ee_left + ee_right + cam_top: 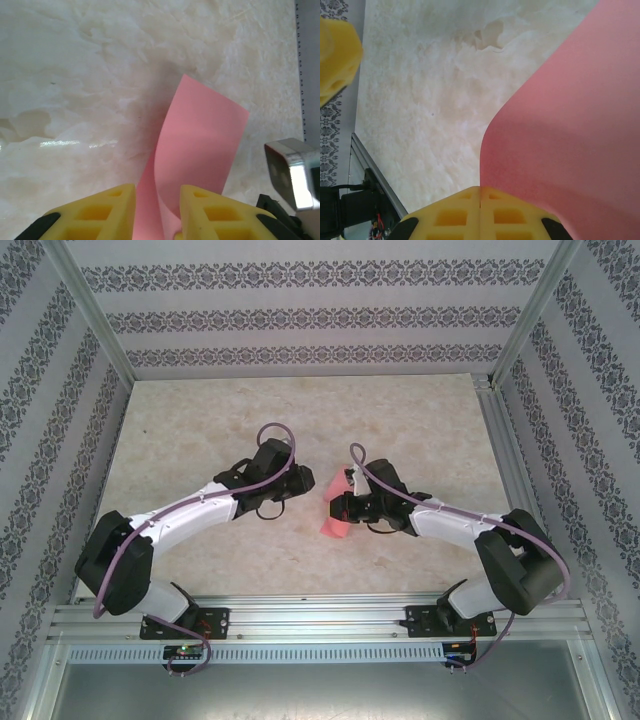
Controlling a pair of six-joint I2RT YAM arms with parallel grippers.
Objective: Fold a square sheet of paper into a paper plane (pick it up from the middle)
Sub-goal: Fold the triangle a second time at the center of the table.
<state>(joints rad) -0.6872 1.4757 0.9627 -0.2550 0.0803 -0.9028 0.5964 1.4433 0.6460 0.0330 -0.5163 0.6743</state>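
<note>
Right pincer [480, 192] on sheet [570, 125], lengthwise near-far

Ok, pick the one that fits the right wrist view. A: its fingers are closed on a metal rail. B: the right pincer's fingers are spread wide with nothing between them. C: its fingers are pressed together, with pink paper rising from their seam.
C: the right pincer is closed with no gap, and the square sheet of paper rises from that seam.
</note>
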